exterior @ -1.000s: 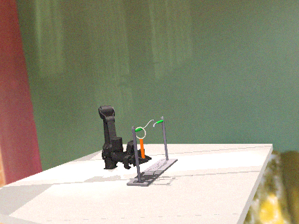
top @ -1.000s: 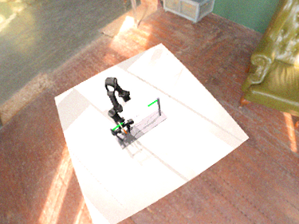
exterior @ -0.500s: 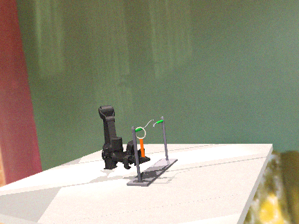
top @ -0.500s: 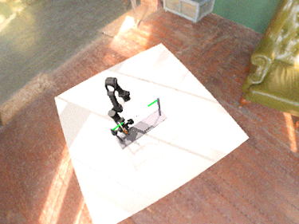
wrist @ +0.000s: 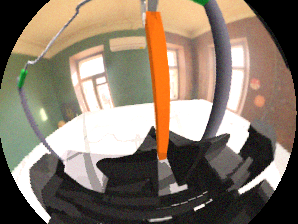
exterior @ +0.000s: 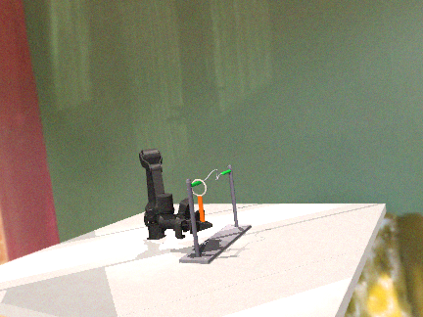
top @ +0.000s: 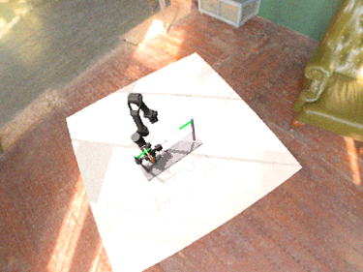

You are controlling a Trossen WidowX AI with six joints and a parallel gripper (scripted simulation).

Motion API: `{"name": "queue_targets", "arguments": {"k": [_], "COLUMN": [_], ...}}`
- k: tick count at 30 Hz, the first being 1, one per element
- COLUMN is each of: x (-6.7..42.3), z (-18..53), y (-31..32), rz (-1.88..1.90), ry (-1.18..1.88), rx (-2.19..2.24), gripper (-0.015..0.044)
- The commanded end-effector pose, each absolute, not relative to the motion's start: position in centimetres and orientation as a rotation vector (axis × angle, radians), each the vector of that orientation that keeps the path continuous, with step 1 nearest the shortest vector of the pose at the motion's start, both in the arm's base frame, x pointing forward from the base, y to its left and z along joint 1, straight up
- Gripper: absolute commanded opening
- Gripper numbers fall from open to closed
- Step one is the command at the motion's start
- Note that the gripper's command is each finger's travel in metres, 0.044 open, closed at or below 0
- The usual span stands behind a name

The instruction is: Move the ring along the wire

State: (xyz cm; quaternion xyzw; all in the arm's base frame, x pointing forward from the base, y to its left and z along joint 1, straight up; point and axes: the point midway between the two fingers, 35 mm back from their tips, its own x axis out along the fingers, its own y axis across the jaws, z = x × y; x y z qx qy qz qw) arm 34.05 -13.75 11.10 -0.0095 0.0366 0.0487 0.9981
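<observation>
The orange handle [exterior: 201, 209] [wrist: 159, 85] hangs upright below the pale ring [exterior: 206, 187]. The ring is around the green part [exterior: 196, 184] beside the near post [exterior: 192, 215] [wrist: 222, 75]. My gripper [exterior: 203, 224] [wrist: 154, 128] is shut on the lower end of the handle, low down beside that post. The thin grey wire [exterior: 211, 173] [wrist: 52, 44] bends up and down towards the other green part [top: 185, 125] [exterior: 225, 172] [wrist: 22, 78] at the far post [top: 193, 130] [exterior: 233, 196]. The ring's top is cut off in the wrist view.
Both posts rise from a flat grey base [top: 193, 143] [exterior: 240, 234] on the white table [top: 238, 167] [exterior: 294, 264]. The near post stands close to the gripper, to the right of the handle in the wrist view. The rest of the arm [top: 137, 122] [exterior: 155, 186] stands behind the base.
</observation>
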Motion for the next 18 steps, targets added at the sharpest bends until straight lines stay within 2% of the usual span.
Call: {"name": "queue_targets", "arguments": {"k": [1,18], "x": [34.1,34.1], "z": [11.7,12.8], "y": [-13.9,-14.0], "rz": [0.096,0.093], "ry": [0.072,0.071], "rx": [-0.022,-0.020], "gripper": [-0.0150,-0.0150]}}
